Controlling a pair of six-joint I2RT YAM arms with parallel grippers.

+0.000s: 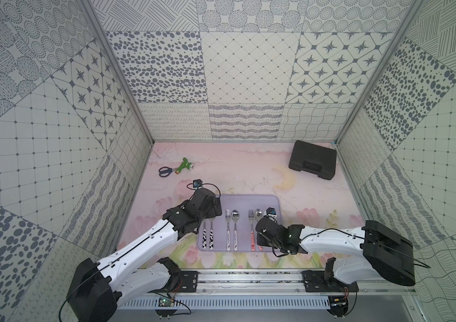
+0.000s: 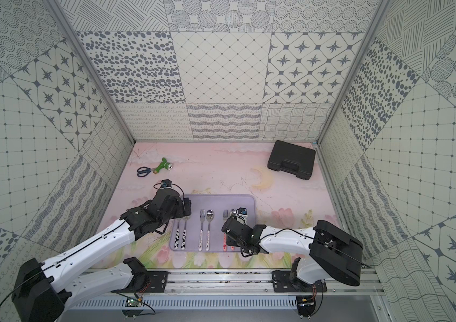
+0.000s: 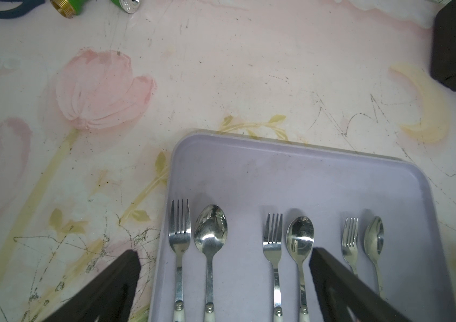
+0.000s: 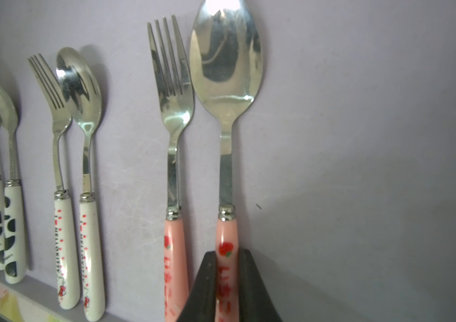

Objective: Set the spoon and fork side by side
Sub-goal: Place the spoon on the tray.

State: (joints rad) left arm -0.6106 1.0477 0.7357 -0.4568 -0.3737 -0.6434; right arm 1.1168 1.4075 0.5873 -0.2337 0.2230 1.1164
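A lilac tray (image 1: 249, 201) holds three fork-and-spoon pairs, handles toward the near edge. The pink-handled spoon (image 4: 225, 64) lies right of the pink-handled fork (image 4: 175, 97), parallel and close, in the tray's right part. My right gripper (image 4: 227, 256) is shut on the spoon's pink handle; in both top views its wrist hides part of the spoon. My left gripper (image 3: 224, 252) hangs open above the tray's left part (image 1: 215, 207), over the cow-patterned pair (image 1: 208, 237) and the white-handled pair (image 1: 231, 231), holding nothing.
A black case (image 1: 312, 159) lies at the back right. Blue scissors (image 1: 165, 170) and a green hose nozzle (image 1: 185, 165) lie at the back left. Patterned walls close in three sides, and a rail runs along the front edge.
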